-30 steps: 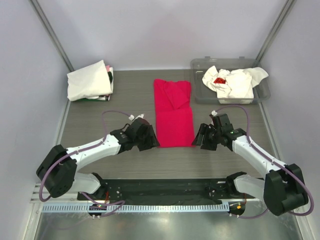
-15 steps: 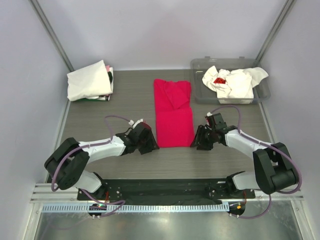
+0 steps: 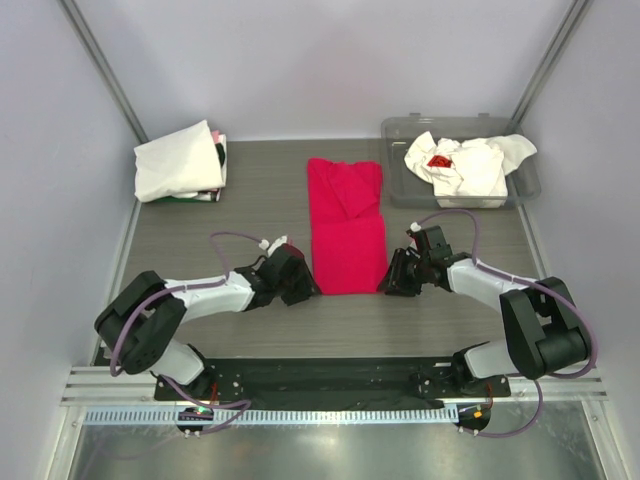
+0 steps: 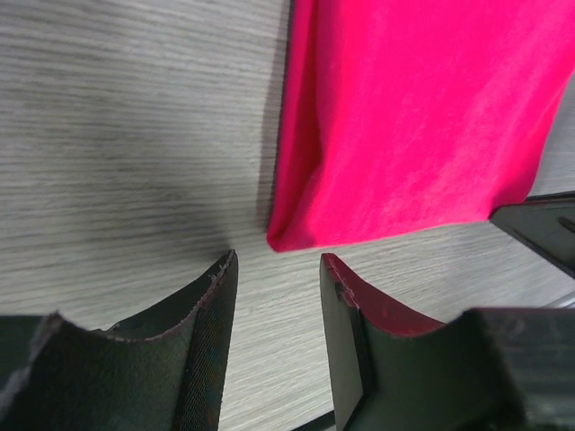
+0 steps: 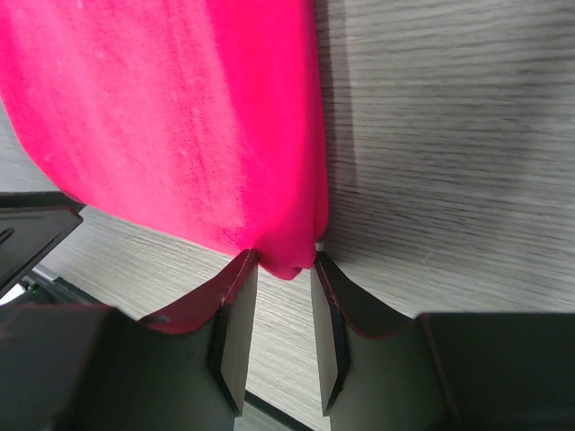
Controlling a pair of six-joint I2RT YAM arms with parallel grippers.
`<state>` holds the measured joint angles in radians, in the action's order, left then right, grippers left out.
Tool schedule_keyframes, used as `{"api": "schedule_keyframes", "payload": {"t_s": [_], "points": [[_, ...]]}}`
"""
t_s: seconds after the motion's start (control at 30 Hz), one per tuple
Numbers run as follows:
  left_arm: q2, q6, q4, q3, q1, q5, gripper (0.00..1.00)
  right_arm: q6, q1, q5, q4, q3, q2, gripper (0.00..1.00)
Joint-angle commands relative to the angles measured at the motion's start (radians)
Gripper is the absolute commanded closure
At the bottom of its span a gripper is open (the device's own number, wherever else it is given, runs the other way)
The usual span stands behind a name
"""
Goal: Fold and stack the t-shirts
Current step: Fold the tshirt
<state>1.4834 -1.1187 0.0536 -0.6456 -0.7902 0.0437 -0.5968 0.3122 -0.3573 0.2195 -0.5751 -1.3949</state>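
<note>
Red t-shirt (image 3: pixel 346 240) lies flat on the table (image 3: pixel 220 225), folded into a long narrow strip running away from the arm bases, with a smaller flap doubled over near its far end. Left gripper (image 3: pixel 306 290) is low at the shirt's near-left corner, released: in the left wrist view its fingers (image 4: pixel 211 305) stand apart with bare table between them, and the corner sits just beyond the tips, touching neither. Right gripper (image 3: pixel 389 285) is low at the shirt's near-right corner. In the right wrist view its jaws are narrower, and the corner sits between the fingertips (image 5: pixel 241 287), with cloth touching both pads. Below the cloth there is a gap between the fingers, so I can't tell if it is really pinched or only bracketed. Both arms reach in from either side, so the shirt's near edge spans between the two grippers. White folded t-shirts (image 3: pixel 178 162) sit stacked well to the far left of the red shirt, with a darker layer showing at the stack's edge. The grey tub (image 3: pixel 404 185) is to the far right of the red shirt, near its far end. It holds crumpled white t-shirts (image 3: pixel 475 170), one with a small red mark (image 3: pixel 438 160), and some cloth hangs over the rim on the side away from the red shirt.
</note>
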Motion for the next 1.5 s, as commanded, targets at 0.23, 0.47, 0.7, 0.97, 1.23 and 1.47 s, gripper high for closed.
{"api": "schedule_keyframes", "payload": {"t_s": [0.23,0.47,0.7,0.97,1.23,1.47], "points": [[0.08,-0.012,-0.046,0.007,-0.003,0.047,0.64,0.02,0.002,0.043,0.007,0.058,-0.033,0.63],[0.094,-0.013,-0.049,0.012,-0.003,0.062,0.7,0.005,0.002,0.052,0.017,0.067,-0.013,0.63],[0.107,-0.015,-0.051,0.006,-0.003,0.062,0.78,-0.001,0.002,0.084,0.037,0.072,0.011,0.52],[0.097,-0.016,-0.072,0.015,-0.003,0.064,0.88,-0.012,0.002,0.132,0.055,0.07,0.023,0.59],[0.104,-0.024,-0.081,0.018,-0.003,0.058,0.94,-0.018,0.002,0.139,0.054,0.077,0.025,0.76],[0.075,-0.033,-0.08,0.027,-0.003,0.048,1.0,-0.027,0.002,0.121,0.057,0.078,0.042,0.95]]}}
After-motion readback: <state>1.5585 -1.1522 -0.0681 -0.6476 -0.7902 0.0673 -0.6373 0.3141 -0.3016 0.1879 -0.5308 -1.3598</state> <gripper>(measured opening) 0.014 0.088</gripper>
